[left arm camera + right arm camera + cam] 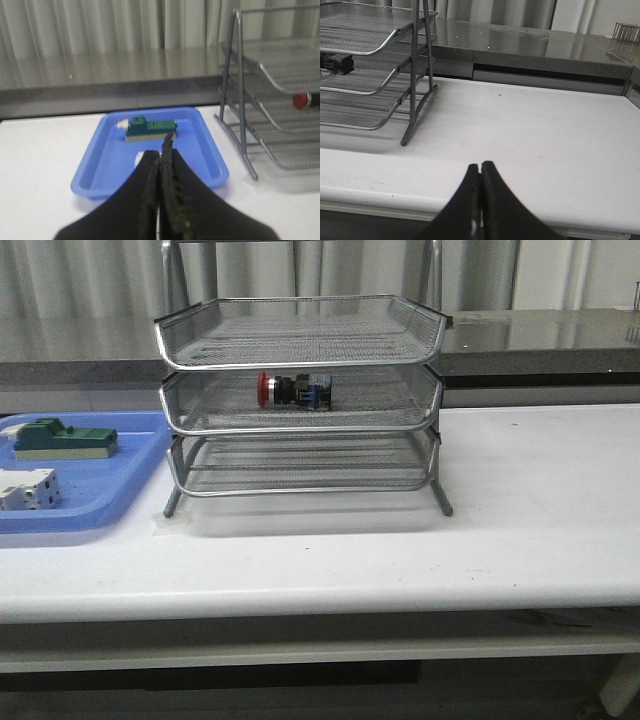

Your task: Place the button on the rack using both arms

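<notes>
Left wrist view: left gripper [161,165] clenched, fingers pressed together, holding nothing, hovering near the blue tray [210,150], which carries the green block [149,129]. Right gripper [480,175] likewise clenched and empty, over bare white table [530,130] right of the rack [300,400]. Neither arm shows in the front view, so both sit back at the near edge. Button [293,390] lies on its side in the rack's middle tier, left of centre, long axis left-right, red head pointing left, blue-black body to the right. From the left gripper it's off to the right and farther back; from the right gripper, left and farther back. Left arm looks slightly nearer, hard to call. My read: placement looks done, button seated on the mesh, no grasp pending. White breaker [28,490] sits at the tray's near left.
</notes>
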{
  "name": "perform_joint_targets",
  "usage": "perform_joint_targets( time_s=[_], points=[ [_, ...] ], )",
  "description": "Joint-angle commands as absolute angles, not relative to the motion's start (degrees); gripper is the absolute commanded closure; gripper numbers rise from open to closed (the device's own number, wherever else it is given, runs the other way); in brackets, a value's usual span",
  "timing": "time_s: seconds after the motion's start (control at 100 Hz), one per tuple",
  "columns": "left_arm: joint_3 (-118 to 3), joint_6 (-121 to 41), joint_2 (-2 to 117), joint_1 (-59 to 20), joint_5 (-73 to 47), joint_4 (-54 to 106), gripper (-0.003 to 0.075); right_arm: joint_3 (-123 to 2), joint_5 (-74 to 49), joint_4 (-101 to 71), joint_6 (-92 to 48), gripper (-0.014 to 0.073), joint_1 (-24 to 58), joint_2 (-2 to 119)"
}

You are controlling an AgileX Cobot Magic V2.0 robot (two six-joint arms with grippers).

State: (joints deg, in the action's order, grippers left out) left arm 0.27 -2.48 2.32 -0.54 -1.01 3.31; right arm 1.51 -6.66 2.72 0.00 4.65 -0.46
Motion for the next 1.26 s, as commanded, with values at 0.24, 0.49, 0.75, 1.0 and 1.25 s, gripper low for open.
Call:
perform_joint_targets(
  time_s=[0.24, 0.49, 0.75, 1.0, 1.25],
  points=[
    [2.19, -1.77, -2.01, -0.97, 4.45, 1.0, 0.0741, 1.63, -1.72, 2.62, 0.0, 0.0659, 4.39, -1.5],
    [2.19, -1.77, -2.01, -0.97, 4.45, 1.0, 0.0741, 1.63, -1.72, 2.62, 0.0, 0.0659, 4.39, -1.5],
    [2.19, -1.77, -2.01, -0.97, 4.45, 1.0, 0.0741, 1.63, -1.72, 2.62, 0.0, 0.0659, 4.39, -1.5],
    [2.19, -1.77, -2.01, -0.97, 4.45, 1.0, 0.0741, 1.63, -1.72, 2.62, 0.0, 0.0659, 4.39, -1.5],
    [2.19, -1.77, -2.01, -0.97, 4.45, 1.0, 0.0741, 1.63, -1.72, 2.62, 0.0, 0.0659, 4.39, -1.5]
  ],
)
